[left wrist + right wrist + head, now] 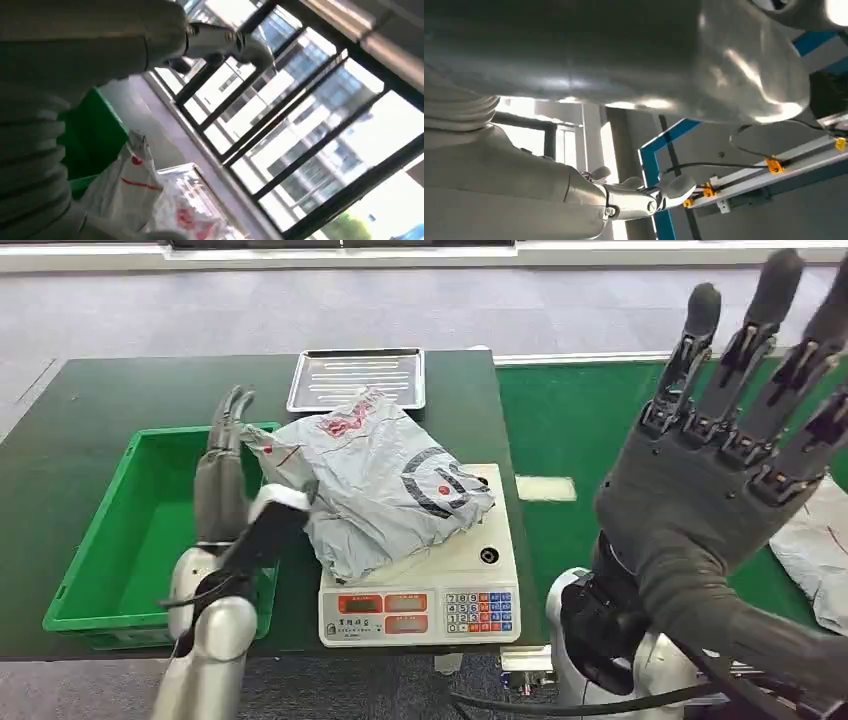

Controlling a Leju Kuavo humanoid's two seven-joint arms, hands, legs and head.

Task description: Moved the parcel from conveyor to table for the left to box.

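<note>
The robot's right hand (735,455) is raised close to the head camera, palm forward, its dark fingers (700,340) spread apart and holding nothing. Beyond it, a grey plastic parcel (375,475) with red and black markings lies crumpled on a white weighing scale (455,585) on the dark green tabletop (90,410). The left hand (222,475) stands just left of the parcel, fingers straight and together, against the parcel's edge without clamping it. A green box (100,540) sits beside that hand. A metal tray (355,378) lies behind the parcel. To the right runs a green conveyor (580,430), with another grey bag (820,550) on it.
</note>
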